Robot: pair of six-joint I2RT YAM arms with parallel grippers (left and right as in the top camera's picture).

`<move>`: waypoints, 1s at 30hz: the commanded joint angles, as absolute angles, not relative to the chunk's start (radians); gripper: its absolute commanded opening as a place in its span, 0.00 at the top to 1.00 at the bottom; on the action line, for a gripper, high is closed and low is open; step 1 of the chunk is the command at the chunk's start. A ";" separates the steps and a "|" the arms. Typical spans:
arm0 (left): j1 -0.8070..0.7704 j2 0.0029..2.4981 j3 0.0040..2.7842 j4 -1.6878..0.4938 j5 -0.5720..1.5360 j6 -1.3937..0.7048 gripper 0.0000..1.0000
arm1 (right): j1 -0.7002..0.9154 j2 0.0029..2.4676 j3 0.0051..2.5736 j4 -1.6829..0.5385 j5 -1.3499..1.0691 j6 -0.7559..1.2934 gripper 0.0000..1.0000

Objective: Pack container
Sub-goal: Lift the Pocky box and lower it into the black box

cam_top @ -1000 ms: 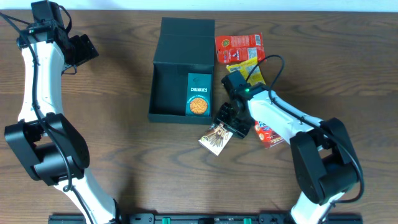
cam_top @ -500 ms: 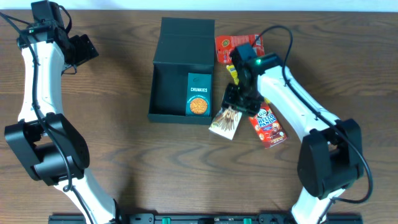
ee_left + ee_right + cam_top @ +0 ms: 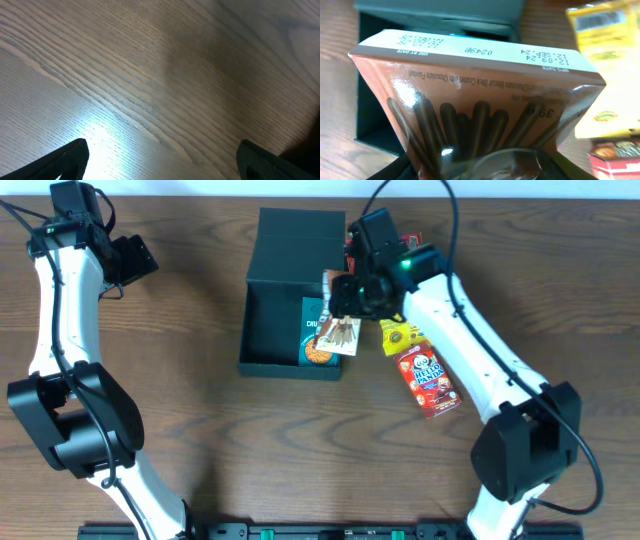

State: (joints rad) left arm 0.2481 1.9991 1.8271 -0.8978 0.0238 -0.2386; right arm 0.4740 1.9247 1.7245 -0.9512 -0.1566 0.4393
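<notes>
Lifted over container [image 3: 262, 330] — right end effector [image 3: 350, 302] grips stick-biscuit box [image 3: 340, 335] (partly closed).

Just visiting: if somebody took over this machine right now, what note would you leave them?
Left gripper: open, empty, over the bare wooden table.
Right gripper: shut on a brown chocolate-stick biscuit box, held over the right edge of the open dark square cardboard container.
Done: teal Chunkies cookie box lies inside.
Left: drop the biscuit box in; pack the yellow snack packet and red snack packet from the table; probably close the hinged lid.
</notes>
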 commanded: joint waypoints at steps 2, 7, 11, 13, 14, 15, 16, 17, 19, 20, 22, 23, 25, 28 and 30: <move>0.255 1.980 1.842 -0.902 0.027 -0.232 0.05 | 0.506 1.974 1.742 -0.947 -0.150 0.402 0.44; 0.255 1.980 1.842 -0.906 0.028 -0.232 0.05 | 0.531 2.014 1.742 -0.953 -0.146 0.395 0.44; 0.255 1.980 1.842 -0.910 0.028 -0.232 0.05 | 0.537 2.036 1.742 -0.940 -0.144 0.395 0.45; 0.255 1.980 1.842 -0.912 0.028 -0.232 0.05 | 0.538 2.045 1.742 -0.934 -0.141 0.395 0.45; 0.255 1.980 1.842 -0.913 0.028 -0.232 0.05 | 0.538 2.048 1.742 -0.931 -0.136 0.395 0.46; 0.255 1.980 1.842 -0.914 0.028 -0.232 0.05 | 0.538 2.050 1.742 -0.925 -0.134 0.395 0.47; 0.255 1.980 1.842 -0.915 0.028 -0.232 0.05 | 0.538 2.050 1.742 -0.915 -0.134 0.395 0.48; 0.255 1.980 1.842 -0.915 0.028 -0.232 0.05 | 0.538 2.050 1.742 -0.905 -0.134 0.395 0.48; 0.255 1.980 1.842 -0.916 0.028 -0.233 0.05 | 0.538 2.050 1.746 -0.885 -0.135 0.396 0.46; 0.255 1.980 1.842 -0.916 0.029 -0.233 0.05 | 0.538 2.050 1.748 -0.880 -0.135 0.395 0.43; 0.255 1.980 1.842 -0.916 0.040 -0.233 0.04 | 0.538 2.050 1.748 -0.874 -0.135 0.395 0.37; 0.255 1.980 1.842 -0.916 0.046 -0.233 0.05 | 0.538 2.050 1.748 -0.876 -0.134 0.395 0.37; 0.255 1.980 1.842 -0.916 0.052 -0.233 0.05 | 0.538 2.050 1.748 -0.887 -0.130 0.395 0.29; 0.255 1.980 1.842 -0.916 0.053 -0.233 0.05 | 0.538 2.050 1.748 -0.902 -0.127 0.390 0.19; 0.255 1.980 1.842 -0.916 0.053 -0.233 0.05 | 0.538 2.050 1.748 -0.901 -0.127 0.386 0.08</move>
